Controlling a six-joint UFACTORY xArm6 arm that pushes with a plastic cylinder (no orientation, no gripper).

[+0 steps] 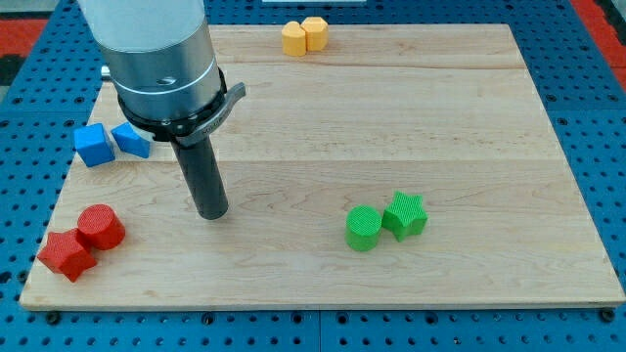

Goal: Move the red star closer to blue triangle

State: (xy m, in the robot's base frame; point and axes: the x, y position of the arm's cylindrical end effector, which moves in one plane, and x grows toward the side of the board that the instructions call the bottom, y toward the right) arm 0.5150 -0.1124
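The red star (pixel 66 255) lies at the board's bottom left corner, touching a red cylinder (pixel 100 227) just up and right of it. The blue triangle (pixel 131 140) lies at the view's left, partly under the arm's body, next to a blue cube (pixel 94 145). My tip (pixel 211 212) rests on the board to the right of the red blocks and below the blue ones, apart from all of them.
A green cylinder (pixel 364 228) and a green star (pixel 405 215) sit together right of centre. Two yellow blocks (pixel 304 36) sit at the top edge. The wooden board (pixel 489 147) ends near the red star.
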